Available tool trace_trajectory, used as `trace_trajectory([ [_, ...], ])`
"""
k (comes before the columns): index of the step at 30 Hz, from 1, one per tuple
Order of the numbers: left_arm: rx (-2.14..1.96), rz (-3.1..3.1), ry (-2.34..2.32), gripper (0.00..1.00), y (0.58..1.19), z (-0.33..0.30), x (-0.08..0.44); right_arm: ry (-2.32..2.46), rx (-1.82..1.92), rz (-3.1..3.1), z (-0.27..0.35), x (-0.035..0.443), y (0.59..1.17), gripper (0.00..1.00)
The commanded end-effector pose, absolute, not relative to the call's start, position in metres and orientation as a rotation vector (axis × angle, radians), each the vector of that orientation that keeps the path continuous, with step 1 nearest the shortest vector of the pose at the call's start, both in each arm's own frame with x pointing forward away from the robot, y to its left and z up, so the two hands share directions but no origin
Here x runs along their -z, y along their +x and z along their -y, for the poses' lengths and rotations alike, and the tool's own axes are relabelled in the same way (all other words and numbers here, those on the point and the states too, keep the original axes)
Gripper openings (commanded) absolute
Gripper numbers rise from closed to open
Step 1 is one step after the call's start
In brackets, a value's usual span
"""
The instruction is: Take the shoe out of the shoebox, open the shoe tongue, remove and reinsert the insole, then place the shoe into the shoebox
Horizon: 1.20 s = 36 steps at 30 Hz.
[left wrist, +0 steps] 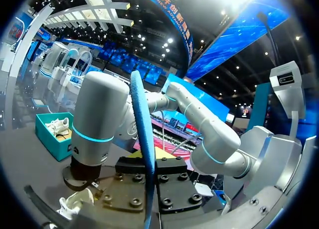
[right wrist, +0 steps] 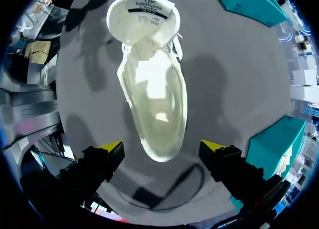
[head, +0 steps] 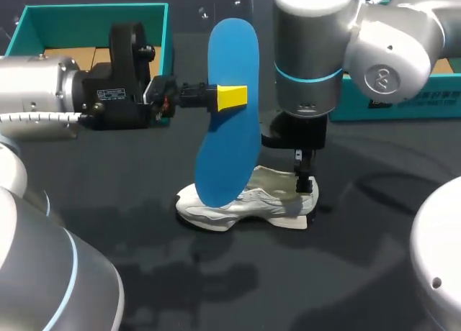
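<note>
Reinsert step: your left gripper (head: 230,97) pinches the blue insole (head: 227,158) upright over the white shoe (head: 252,205) on the table (head: 360,266). Your right gripper (right wrist: 163,149) is spread above the shoe. Next, feed the insole in toe-first.

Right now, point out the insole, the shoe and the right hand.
insole (head: 234,57): head view, upper blue face.
shoe (right wrist: 154,99): right wrist view, inside its opening.
right hand (right wrist: 162,149): right wrist view, midway between its yellow fingertips.
</note>
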<state>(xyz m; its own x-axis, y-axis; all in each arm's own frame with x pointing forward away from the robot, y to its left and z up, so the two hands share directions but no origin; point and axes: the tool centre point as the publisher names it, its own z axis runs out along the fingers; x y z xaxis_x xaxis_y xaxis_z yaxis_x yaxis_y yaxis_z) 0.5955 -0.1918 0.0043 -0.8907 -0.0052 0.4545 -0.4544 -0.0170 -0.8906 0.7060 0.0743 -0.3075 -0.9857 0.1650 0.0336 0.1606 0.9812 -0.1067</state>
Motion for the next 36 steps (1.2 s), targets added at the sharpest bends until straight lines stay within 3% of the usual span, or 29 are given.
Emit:
trace_trajectory([
  [1,-1.984,1.944,0.485,0.0,0.594,0.197,-0.005,-0.246,-0.18,3.085,-0.08,0.307,0.709,1.0],
  [15,-1.984,1.944,0.485,0.0,0.594,0.197,-0.005,-0.173,-0.183,3.109,-0.108,0.301,0.73,1.0],
  [31,-1.984,1.944,0.485,0.0,0.594,0.197,-0.005,-0.077,-0.134,3.095,-0.127,0.332,0.754,1.0],
  [36,-1.984,1.944,0.485,0.0,0.594,0.197,-0.005,-0.054,-0.126,3.09,-0.127,0.341,0.757,0.93],
])
